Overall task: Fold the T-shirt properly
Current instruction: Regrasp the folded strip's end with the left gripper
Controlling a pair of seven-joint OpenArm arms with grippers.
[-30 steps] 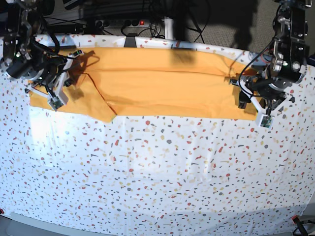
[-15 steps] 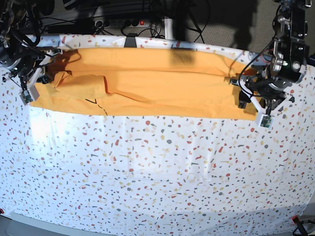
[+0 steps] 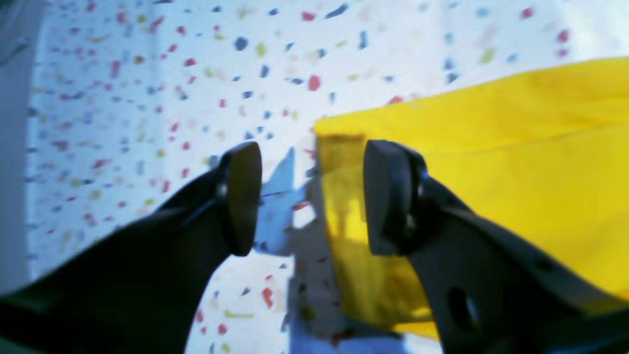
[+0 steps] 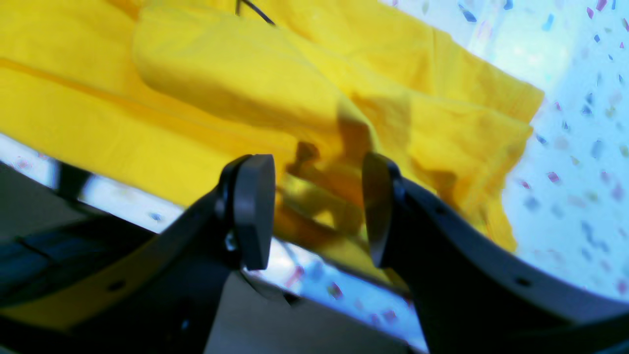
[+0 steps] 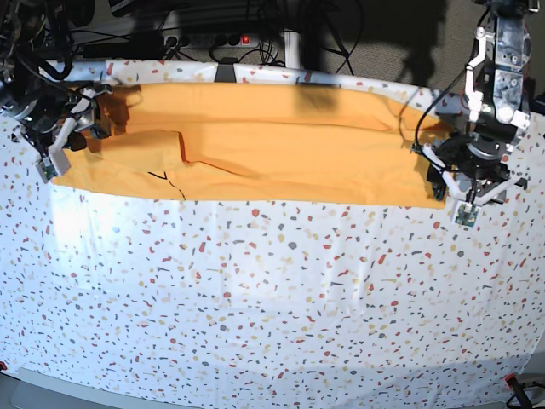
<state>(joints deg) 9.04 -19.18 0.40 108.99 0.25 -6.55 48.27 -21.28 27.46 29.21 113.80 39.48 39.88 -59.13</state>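
Lying stretched in a long band across the far side of the speckled counter (image 5: 272,290): T-shirt (image 5: 281,153), with left gripper (image 3: 309,196) and right gripper (image 4: 317,211) at opposite ends, fingers wide and empty, apparently placed to pinch both ends for folding.

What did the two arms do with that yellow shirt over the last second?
The right gripper carried the flap of the T-shirt out toward the base view's left edge; it now hangs open over the fabric, holding nothing. The left gripper shifted slightly at the other end and is open at the shirt's corner. The speckled cloth and the rest of the shirt stayed put.
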